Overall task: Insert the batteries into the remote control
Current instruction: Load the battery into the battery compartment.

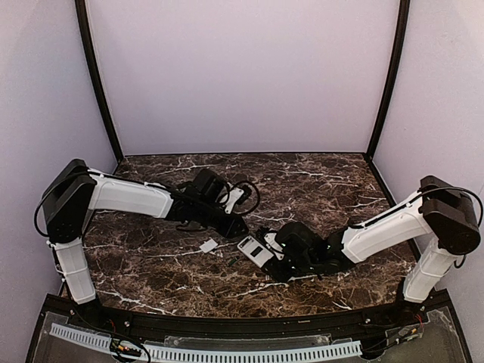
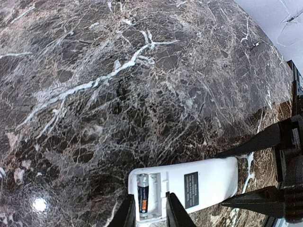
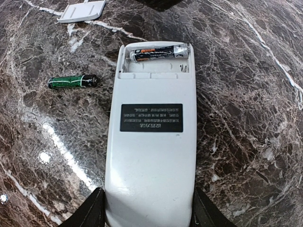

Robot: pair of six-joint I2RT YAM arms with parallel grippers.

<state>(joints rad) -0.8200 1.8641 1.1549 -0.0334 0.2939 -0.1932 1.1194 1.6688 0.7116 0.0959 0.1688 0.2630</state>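
Observation:
The white remote control point(image 3: 151, 142) lies back up on the marble, its battery compartment open. One dark battery point(image 3: 158, 53) sits in the far slot; the slot beside it is bare. My right gripper point(image 3: 147, 210) is shut on the remote's near end. A second, green battery point(image 3: 72, 82) lies loose to the left of the remote. My left gripper point(image 2: 149, 215) hovers over the compartment end point(image 2: 147, 194), jaws apart on either side of it and holding nothing. In the top view the remote point(image 1: 255, 251) lies between the left gripper point(image 1: 236, 225) and the right gripper point(image 1: 276, 253).
The white battery cover point(image 3: 83, 12) lies on the marble beyond the loose battery; it also shows in the top view point(image 1: 209, 245). The right gripper's dark fingers point(image 2: 255, 142) flank the remote's other end in the left wrist view.

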